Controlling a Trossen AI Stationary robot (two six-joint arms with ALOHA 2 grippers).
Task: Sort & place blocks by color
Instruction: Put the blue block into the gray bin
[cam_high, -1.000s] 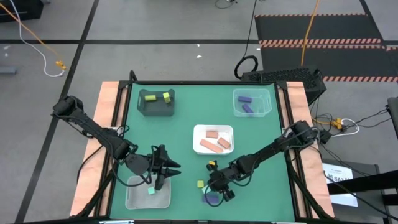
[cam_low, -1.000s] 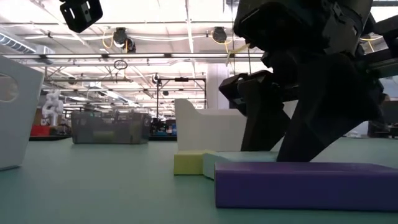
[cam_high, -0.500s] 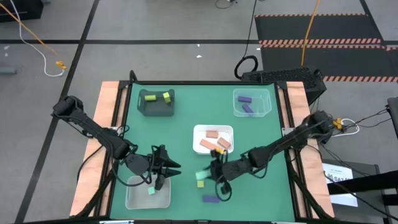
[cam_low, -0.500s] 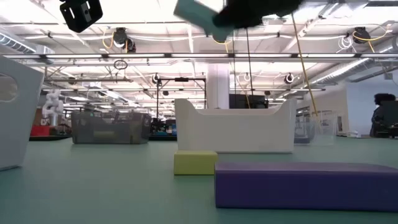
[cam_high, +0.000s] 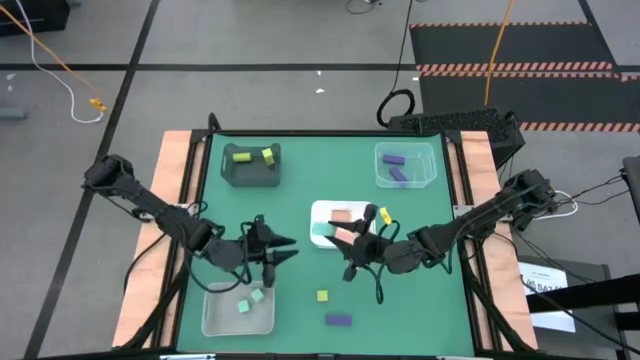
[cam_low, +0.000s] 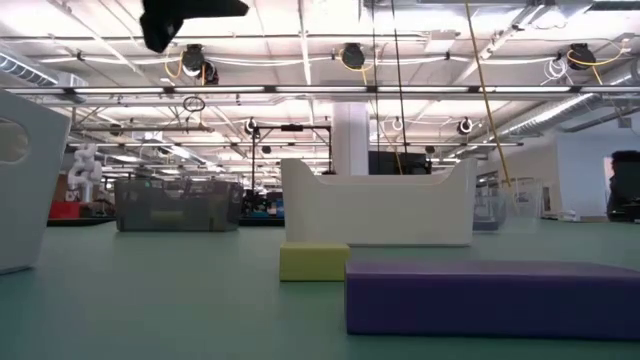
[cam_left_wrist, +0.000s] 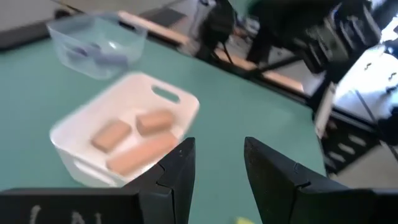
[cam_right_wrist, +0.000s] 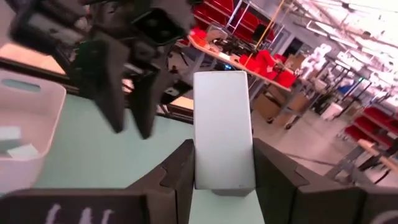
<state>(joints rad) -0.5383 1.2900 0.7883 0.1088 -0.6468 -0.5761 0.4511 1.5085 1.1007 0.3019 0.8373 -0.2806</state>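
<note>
My right gripper (cam_high: 338, 240) (cam_right_wrist: 222, 182) hovers over the left end of the white tray (cam_high: 362, 208) and is shut on a mint green bar (cam_high: 322, 231) (cam_right_wrist: 222, 127). My left gripper (cam_high: 278, 250) (cam_left_wrist: 214, 167) is open, holds nothing, and hangs just beyond the near-left light grey tray (cam_high: 212, 318), where two mint blocks (cam_high: 248, 302) lie flat. A yellow cube (cam_high: 322, 296) (cam_low: 313, 262) and a purple bar (cam_high: 339, 320) (cam_low: 490, 295) lie loose on the mat near the front edge. Salmon blocks (cam_left_wrist: 134, 146) lie in the white tray. My right gripper pinches the mint bar between its two fingers (cam_right_wrist: 177, 177) at the bar's near end (cam_right_wrist: 222, 174). The fingers come level from the table's right and lie along the bar. It sticks out past the fingertips, lifted clear of the table.
A dark grey tray (cam_high: 250, 176) with yellow blocks sits far left. A clear tray (cam_high: 430, 165) with purple blocks stands far right. The two grippers face each other a short gap apart over the middle of the green mat (cam_high: 300, 200).
My right gripper, down beside the purple bar a second ago, has risen with the mint bar and carried it toward the far edge, over the white tray's left end. My left gripper has drawn away from the light grey tray toward the far edge, and a second mint block shows there.
</note>
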